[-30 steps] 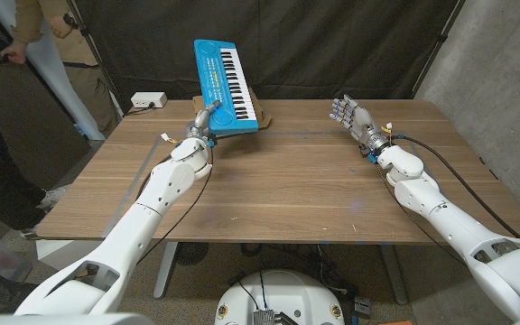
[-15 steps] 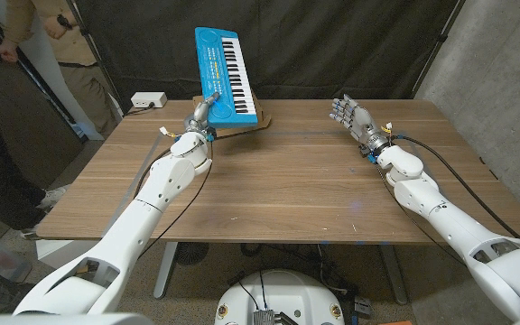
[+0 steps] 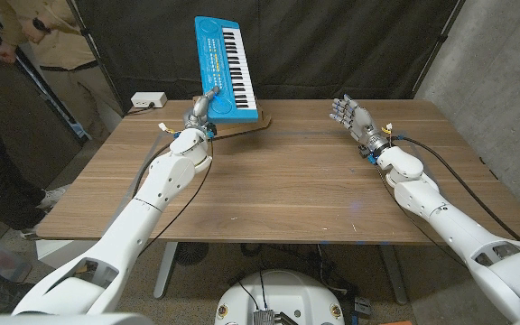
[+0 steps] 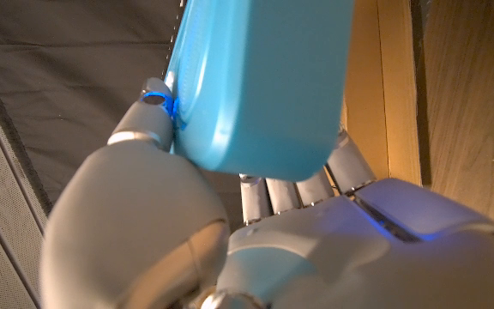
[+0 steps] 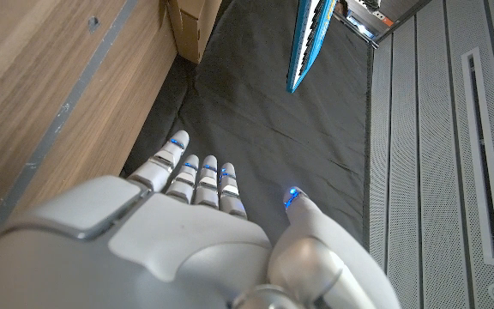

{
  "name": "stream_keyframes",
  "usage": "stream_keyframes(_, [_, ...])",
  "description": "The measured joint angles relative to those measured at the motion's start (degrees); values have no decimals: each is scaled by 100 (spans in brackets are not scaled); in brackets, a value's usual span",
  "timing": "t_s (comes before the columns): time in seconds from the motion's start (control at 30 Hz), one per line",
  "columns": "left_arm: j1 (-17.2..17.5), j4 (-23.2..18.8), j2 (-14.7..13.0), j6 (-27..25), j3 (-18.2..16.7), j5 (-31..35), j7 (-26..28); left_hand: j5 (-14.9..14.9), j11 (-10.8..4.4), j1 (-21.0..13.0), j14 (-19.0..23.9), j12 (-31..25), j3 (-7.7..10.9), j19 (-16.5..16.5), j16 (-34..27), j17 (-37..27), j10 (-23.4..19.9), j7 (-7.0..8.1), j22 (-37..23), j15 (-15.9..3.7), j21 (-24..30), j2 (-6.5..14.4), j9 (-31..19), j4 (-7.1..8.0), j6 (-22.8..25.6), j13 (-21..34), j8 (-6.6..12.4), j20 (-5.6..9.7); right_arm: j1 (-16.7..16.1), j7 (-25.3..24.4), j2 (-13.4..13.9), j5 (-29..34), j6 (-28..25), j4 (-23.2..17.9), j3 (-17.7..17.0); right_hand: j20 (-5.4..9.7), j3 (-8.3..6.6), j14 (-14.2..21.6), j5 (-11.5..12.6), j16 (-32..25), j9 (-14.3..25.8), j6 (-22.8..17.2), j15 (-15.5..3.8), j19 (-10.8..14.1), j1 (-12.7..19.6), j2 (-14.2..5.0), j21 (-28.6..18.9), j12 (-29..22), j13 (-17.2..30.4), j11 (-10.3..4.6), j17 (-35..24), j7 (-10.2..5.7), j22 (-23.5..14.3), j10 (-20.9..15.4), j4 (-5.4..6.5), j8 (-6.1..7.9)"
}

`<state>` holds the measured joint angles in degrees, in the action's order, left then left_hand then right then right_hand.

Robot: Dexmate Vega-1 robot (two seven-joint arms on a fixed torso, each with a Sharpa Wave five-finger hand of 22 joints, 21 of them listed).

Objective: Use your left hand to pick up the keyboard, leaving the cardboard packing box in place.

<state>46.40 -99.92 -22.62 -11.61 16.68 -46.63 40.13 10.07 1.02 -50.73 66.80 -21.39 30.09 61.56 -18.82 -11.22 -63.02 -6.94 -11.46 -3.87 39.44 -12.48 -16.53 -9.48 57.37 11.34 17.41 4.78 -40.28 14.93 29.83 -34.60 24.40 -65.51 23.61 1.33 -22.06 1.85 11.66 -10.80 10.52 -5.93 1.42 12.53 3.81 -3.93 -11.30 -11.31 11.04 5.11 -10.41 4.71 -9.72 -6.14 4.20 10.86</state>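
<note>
A blue toy keyboard (image 3: 226,68) with white and black keys is lifted and tilted steeply above the far middle of the table. My left hand (image 3: 201,110) grips its lower end from below. In the left wrist view the keyboard's blue underside (image 4: 264,81) sits between the thumb and the fingers (image 4: 286,189). The flat cardboard packing box (image 3: 238,125) lies on the table under it. My right hand (image 3: 350,115) stands open at the far right, fingers spread, holding nothing. The right wrist view shows the keyboard (image 5: 309,43) edge-on and the box (image 5: 191,24).
A white power strip (image 3: 148,100) lies at the table's far left corner. A person (image 3: 48,45) stands beyond the table's left side. A black curtain hangs behind the table and a concrete wall is at the right.
My left hand has raised the keyboard higher and tipped it more upright, off the cardboard box, which stays on the table. The right arm has not moved.
</note>
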Motion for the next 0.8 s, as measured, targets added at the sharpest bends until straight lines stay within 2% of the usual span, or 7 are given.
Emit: stream_keyframes(0.8, [126, -357, -122, 113, -81, 234, 29, 18, -1, 0, 16, 26, -49, -63, 46, 4, -1, -2, 20, 15, 105, 0, -38, 0, -1, 26, -41, 22, -278, -316, 110, 87, -78, -511, -26, 0, 0, 0, 0, 0, 0, 0, 0, 0, 0, 0, 0, 0, 0, 0, 0, 0, 0, 0, 0, 0])
